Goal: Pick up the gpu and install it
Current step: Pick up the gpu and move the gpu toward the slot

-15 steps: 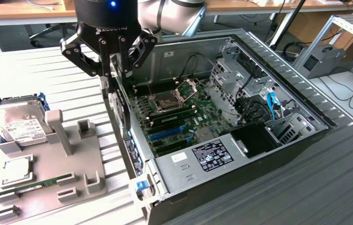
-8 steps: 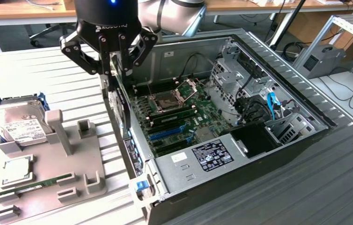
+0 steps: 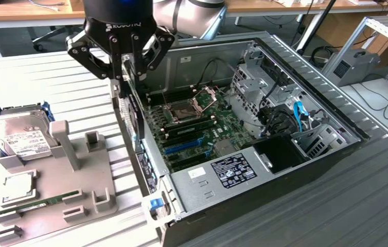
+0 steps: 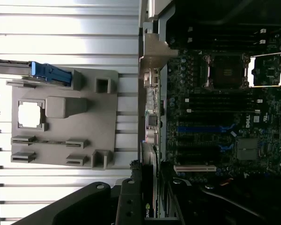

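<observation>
- The tool [image 3: 126,74], in the upper left of the exterior view, has "ROBOTIQ" in white on its black body.
- Its fingers are closed partway onto the top edge of the gpu [image 3: 130,110] and clamp the thin card between them.
- The gpu hangs edge-on and nearly upright from the tool. Its lower end is at the left wall of the open case [image 3: 263,206], just beside the motherboard [image 3: 201,128]. Whether the card touches the wall cannot be told.
- In the wrist view the card's edge carries a small green NVIDIA logo [image 4: 148,212] between the fingers.
- The motherboard reads "DELL" [image 4: 245,118] in the wrist view. A blue slot [image 3: 183,146] lies in the middle of the exterior view.
- A white-on-black label [image 3: 232,172] sits on the silver box at the lower middle of the exterior view. Its print is too small to read.
- A hard drive [image 3: 19,136] stands at the exterior view's left with a white label, also unreadable.
- The grey fixture [image 3: 64,190] in the lower left of the exterior view holds a CPU chip [image 3: 19,185] and a green RAM stick [image 3: 39,202].
- Everything rests on a slatted metal bench [image 3: 50,82].
</observation>
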`<state>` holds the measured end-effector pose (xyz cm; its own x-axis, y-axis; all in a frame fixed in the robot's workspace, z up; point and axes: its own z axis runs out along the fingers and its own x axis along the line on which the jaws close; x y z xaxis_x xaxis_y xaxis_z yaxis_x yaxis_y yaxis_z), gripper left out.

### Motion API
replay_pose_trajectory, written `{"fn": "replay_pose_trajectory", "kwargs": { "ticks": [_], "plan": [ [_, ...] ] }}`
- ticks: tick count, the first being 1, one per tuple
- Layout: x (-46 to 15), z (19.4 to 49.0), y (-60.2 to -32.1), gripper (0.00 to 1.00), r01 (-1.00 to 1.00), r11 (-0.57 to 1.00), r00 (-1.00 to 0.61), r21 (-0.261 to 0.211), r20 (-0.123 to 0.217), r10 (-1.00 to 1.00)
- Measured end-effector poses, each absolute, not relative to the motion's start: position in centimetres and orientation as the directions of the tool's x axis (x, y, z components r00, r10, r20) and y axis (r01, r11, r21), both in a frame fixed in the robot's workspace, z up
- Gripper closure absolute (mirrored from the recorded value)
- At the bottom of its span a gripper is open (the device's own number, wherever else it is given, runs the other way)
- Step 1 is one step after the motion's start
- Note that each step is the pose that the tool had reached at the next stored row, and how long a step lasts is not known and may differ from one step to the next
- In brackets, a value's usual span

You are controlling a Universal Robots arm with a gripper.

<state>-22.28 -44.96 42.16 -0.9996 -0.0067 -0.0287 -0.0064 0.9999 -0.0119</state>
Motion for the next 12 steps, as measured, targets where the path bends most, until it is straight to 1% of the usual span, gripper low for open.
{"fn": "replay_pose_trajectory", "kwargs": {
  "ticks": [12],
  "plan": [
    [-20.5, 42.2, -45.0, 0.74, -0.006, 1.0, -1.0, -0.012, -0.028, -0.007]
  ]
}}
